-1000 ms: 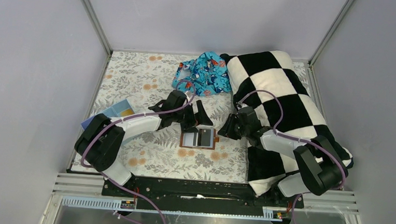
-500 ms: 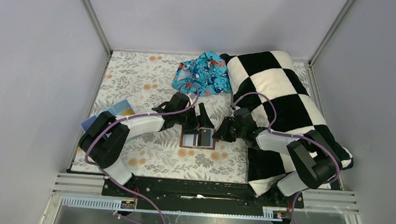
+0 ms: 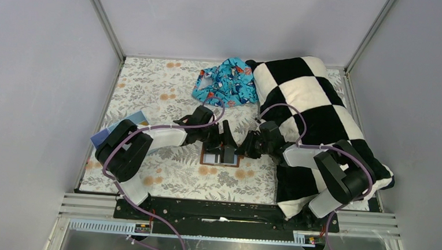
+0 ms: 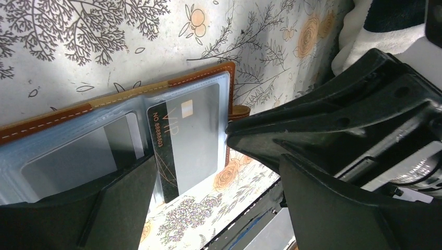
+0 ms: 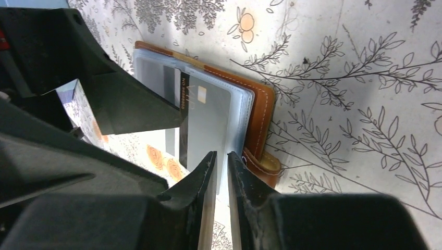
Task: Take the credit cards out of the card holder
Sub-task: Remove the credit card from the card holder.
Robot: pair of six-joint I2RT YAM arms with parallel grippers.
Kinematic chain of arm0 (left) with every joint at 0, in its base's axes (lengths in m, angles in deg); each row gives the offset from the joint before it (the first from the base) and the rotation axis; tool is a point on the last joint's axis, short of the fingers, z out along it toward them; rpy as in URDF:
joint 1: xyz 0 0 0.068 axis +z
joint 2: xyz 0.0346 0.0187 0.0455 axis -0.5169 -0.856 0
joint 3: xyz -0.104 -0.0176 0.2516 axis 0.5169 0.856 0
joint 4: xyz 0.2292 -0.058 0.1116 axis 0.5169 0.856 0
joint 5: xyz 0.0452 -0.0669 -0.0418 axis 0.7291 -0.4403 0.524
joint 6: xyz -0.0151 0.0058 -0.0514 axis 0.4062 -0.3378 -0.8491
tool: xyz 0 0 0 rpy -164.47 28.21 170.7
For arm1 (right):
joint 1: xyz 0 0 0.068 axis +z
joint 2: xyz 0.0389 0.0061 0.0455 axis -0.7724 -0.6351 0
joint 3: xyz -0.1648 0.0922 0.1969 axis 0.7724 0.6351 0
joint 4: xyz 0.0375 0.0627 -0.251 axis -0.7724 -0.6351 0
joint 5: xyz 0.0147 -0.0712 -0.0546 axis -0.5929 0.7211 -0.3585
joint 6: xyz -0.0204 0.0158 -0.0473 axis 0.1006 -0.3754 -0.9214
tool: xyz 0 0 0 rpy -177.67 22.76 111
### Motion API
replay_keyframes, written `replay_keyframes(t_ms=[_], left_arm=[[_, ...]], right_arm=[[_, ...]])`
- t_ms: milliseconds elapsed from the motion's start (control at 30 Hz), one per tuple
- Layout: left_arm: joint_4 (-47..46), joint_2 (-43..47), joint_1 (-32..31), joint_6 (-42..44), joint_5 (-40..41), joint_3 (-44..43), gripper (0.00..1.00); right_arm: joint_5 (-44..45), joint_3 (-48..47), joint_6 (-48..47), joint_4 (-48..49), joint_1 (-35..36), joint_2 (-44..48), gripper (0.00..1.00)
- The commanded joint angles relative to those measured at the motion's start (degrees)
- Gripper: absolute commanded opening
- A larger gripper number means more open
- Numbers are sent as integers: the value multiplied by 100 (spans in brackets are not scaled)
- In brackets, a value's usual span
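The reddish-brown card holder point(image 3: 207, 158) lies open on the floral cloth between both arms. Its clear sleeves hold a pale blue-grey credit card with a dark stripe point(image 4: 195, 135) and another pale card point(image 4: 78, 161) beside it. The holder's leather edge point(image 5: 263, 112) and the striped card point(image 5: 208, 130) show in the right wrist view. My left gripper point(image 4: 216, 174) is open, its fingers straddling the striped card's end just above it. My right gripper point(image 5: 221, 159) is shut to a thin slit and empty, tips at the sleeve's edge by the clasp. The two grippers point(image 3: 225, 138) point(image 3: 242, 149) nearly touch.
A black-and-white checkered pillow point(image 3: 318, 116) fills the right side under the right arm. A blue patterned cloth point(image 3: 226, 82) lies at the back. A light-blue box point(image 3: 127, 123) sits at the left edge. Grey walls enclose the table.
Both grippers have closed in on the card holder: the left moved right and down over it, the right moved left to its clasp edge. The holder has not moved.
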Motion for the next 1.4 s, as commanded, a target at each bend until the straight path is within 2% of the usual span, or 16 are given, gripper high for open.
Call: replay_keyframes(t_ms=[0, 300, 533, 700, 900, 1067, 1233, 1367], left_arm=[[52, 155, -11, 67, 75, -36, 90], [-79, 319, 29, 115, 40, 93, 77], [-264, 628, 131, 159, 0, 302, 65], [-1113, 730, 158, -37, -497, 654, 46], [-1290, 537, 158, -102, -605, 670, 26], [-1116, 588, 167, -32, -494, 628, 23], [-977, 581, 202, 90, -471, 597, 0], [-992, 559, 212, 165, -528, 629, 0]], right_arm=[[-113, 103, 80, 353, 51, -277, 20], [158, 69, 135, 32, 50, -584, 9], [204, 16, 117, -67, 49, -688, 7], [225, 6, 108, -92, 42, -678, 6], [241, -22, 86, -146, 45, -668, 6], [243, -32, 82, -151, 44, -682, 6], [252, -44, 82, -177, 49, -704, 6], [268, -49, 86, -200, 44, -695, 6]])
